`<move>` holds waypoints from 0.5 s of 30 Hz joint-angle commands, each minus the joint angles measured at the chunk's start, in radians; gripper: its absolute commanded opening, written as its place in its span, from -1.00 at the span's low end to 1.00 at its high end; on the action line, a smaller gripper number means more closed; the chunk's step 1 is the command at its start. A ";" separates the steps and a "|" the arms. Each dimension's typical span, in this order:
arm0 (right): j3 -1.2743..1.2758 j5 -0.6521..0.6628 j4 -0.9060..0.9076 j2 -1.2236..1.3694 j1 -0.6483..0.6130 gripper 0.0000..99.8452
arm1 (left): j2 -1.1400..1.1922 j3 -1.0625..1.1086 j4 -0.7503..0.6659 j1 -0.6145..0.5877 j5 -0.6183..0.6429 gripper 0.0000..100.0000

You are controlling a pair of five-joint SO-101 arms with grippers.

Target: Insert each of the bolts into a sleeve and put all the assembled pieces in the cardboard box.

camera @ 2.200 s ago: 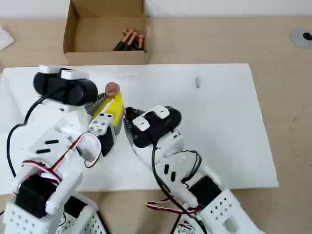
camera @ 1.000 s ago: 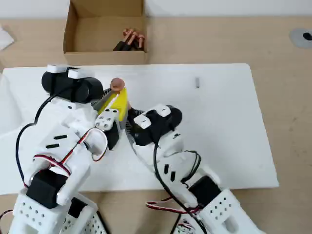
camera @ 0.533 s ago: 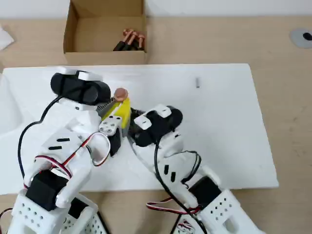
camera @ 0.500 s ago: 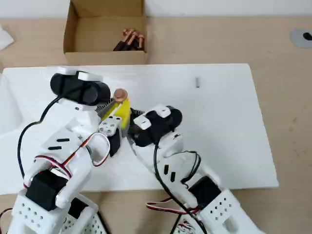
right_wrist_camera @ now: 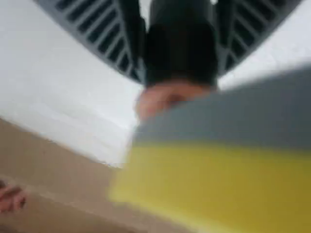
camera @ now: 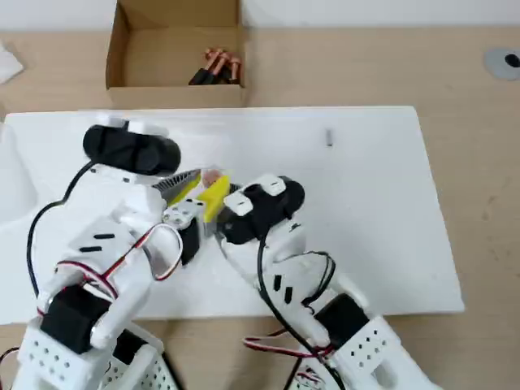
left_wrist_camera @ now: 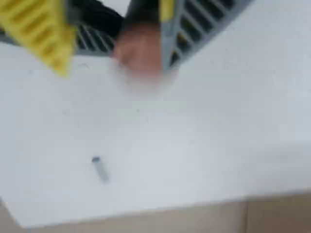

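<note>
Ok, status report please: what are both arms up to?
Left tool open around bolt. Right tool shut on sleeve, bolt at its end. Small grey pin lies apart, not in the way.

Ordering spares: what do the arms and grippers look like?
Both arms are white printed shells with black motors. The left arm carries red, white and black cables, the right arm mainly black. The left gripper has two grey-and-yellow ribbed fingers; the right gripper, two grey.
</note>
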 commanded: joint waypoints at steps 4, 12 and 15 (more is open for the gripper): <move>-0.013 -0.006 -0.021 -0.018 -0.010 -0.98 | -0.008 -0.071 0.014 -0.021 0.025 -0.64; -0.131 -0.011 0.014 0.067 0.090 -0.98 | 0.001 -0.373 0.262 -0.195 -0.020 -0.79; -0.306 -0.011 0.021 0.257 0.130 -0.98 | 0.001 -0.417 0.315 -0.301 -0.180 -0.99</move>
